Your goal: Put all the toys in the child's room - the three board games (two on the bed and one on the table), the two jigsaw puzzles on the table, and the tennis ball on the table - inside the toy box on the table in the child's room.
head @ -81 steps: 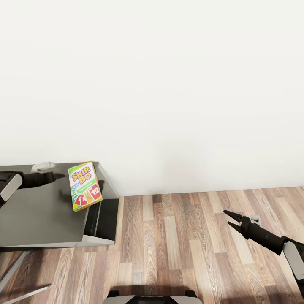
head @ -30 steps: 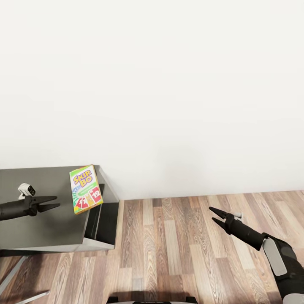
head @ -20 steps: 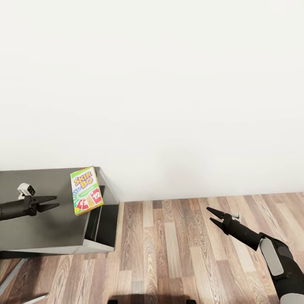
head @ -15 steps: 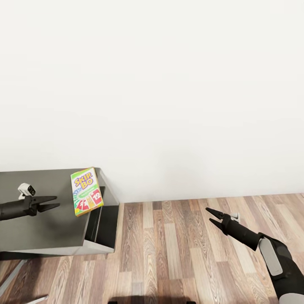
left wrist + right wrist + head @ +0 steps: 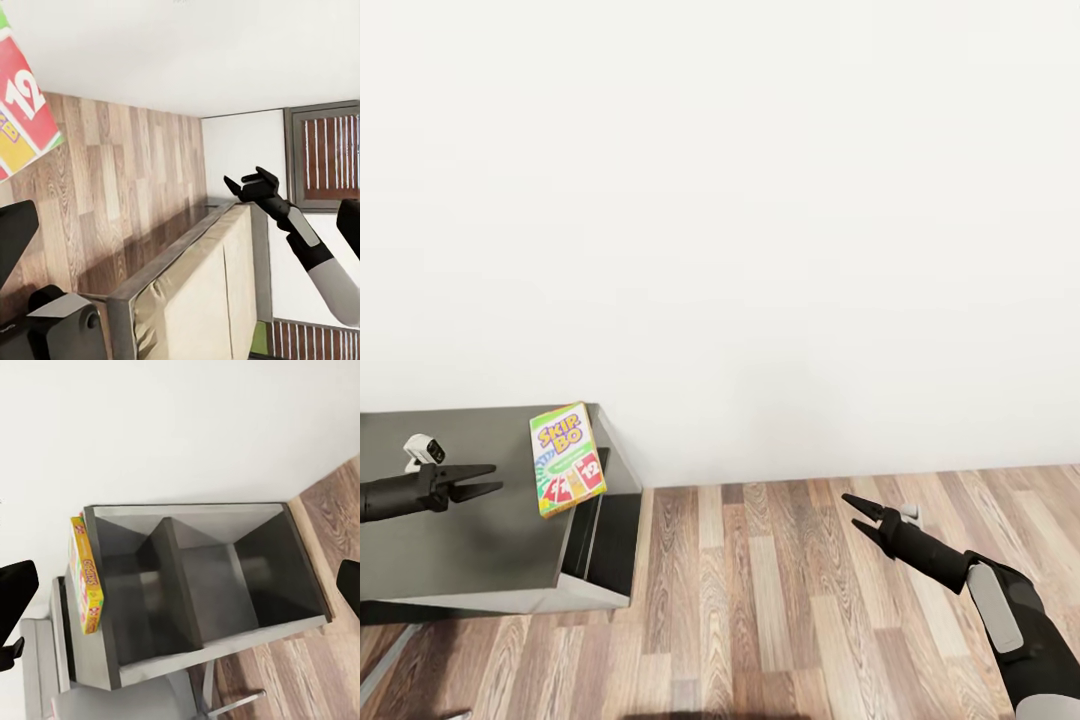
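My left end effector (image 5: 478,480) is matte black with two slim pointed fingers and a small white camera module on top. My right end effector (image 5: 853,514) matches it, on a black forearm bearing a light grey oblong panel.

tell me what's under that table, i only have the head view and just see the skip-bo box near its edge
Observer: In the right wrist view the table has a shelf unit below its top, split into two open compartments.
Operator: anything in them
Observer: Both look bare, just grey walls. The Skip-Bo box reaches the table edge above them.
Operator: is my left hand near the box
Observer: The left hand is open over the tabletop, short of the box. The left wrist view catches a corner of the box, its red 12 card art.
Operator: and the right
Observer: The right hand is open, over the wood floor, empty.
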Controlling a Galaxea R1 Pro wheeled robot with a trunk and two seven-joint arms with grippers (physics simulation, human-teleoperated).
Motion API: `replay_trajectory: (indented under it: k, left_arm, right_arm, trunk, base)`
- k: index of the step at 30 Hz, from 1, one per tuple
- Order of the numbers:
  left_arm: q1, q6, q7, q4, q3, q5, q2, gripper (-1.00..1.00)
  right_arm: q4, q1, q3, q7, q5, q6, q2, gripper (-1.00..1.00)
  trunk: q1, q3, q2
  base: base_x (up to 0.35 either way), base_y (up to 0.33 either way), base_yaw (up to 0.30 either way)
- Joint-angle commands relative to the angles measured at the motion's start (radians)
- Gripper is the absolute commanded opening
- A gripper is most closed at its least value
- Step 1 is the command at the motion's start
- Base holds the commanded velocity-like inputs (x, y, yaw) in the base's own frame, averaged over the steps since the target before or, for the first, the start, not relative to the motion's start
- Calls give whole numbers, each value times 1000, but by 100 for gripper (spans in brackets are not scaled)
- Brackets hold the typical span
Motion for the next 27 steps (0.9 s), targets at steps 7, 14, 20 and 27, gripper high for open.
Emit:
replay_trajectory:
  k: [7,14,20,27]
  left_arm:
    - [-1,11,-5,1,-7,4,1,100]
    - [-1,11,-4,1,-7,4,-4,100]
    - [-1,11,-4,1,-6,4,-5,100]
    - [-1,11,-4,1,-5,4,-5,100]
  right_arm:
    - [1,-1,9,2,0,-20,0,100]
    - [2,-1,12,2,0,-23,-1,100]
    - [2,-1,12,2,0,-23,-1,100]
    - [1,-1,12,2,0,-24,0,100]
  trunk:
    - [1,10,-2]
    - [1,22,-2]
    - [1,32,-2]
    - [1,43,-2]
  base:
    - [0,0,0]
    - [0,0,0]
    - [0,0,0]
    - [0,0,0]
